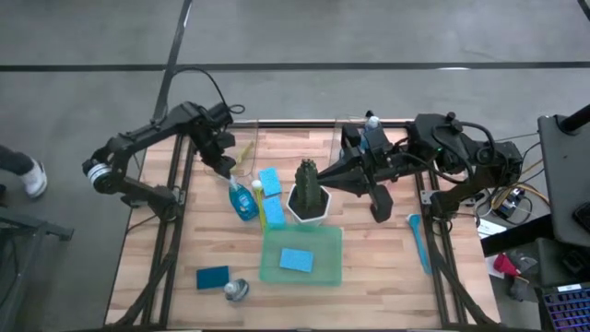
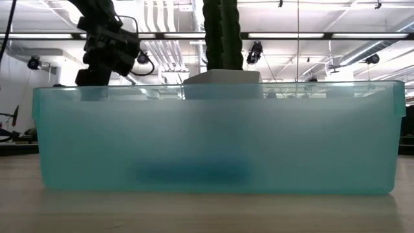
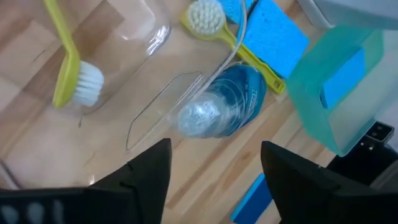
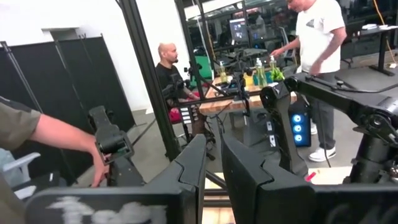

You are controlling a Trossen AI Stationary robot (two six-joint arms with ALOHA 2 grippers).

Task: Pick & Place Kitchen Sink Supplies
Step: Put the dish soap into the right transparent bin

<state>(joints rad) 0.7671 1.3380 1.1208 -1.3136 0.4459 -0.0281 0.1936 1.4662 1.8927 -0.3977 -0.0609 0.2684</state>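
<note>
A clear bottle of blue liquid (image 1: 243, 199) (image 3: 231, 102) stands on the table by the near wall of a clear bin (image 3: 155, 37); I cannot tell whether it is inside. My left gripper (image 1: 226, 169) (image 3: 214, 180) hangs open just above it, slanting down, one finger on either side and touching nothing. A yellow brush (image 3: 69, 68) lies in the bin. Another yellow brush (image 3: 233, 40) and a blue sponge (image 1: 270, 180) lie beside the bottle. My right gripper (image 1: 330, 177) (image 4: 213, 168) is held high and level near the plant, nearly shut, with nothing in sight between its fingers.
A plant in a white pot (image 1: 309, 194) stands mid-table. In front of it is a green tray (image 1: 272, 267) holding a blue sponge (image 1: 296, 260). A dark blue sponge (image 1: 212, 277) lies near left and a blue brush (image 1: 419, 242) at the right. People are in the room beyond.
</note>
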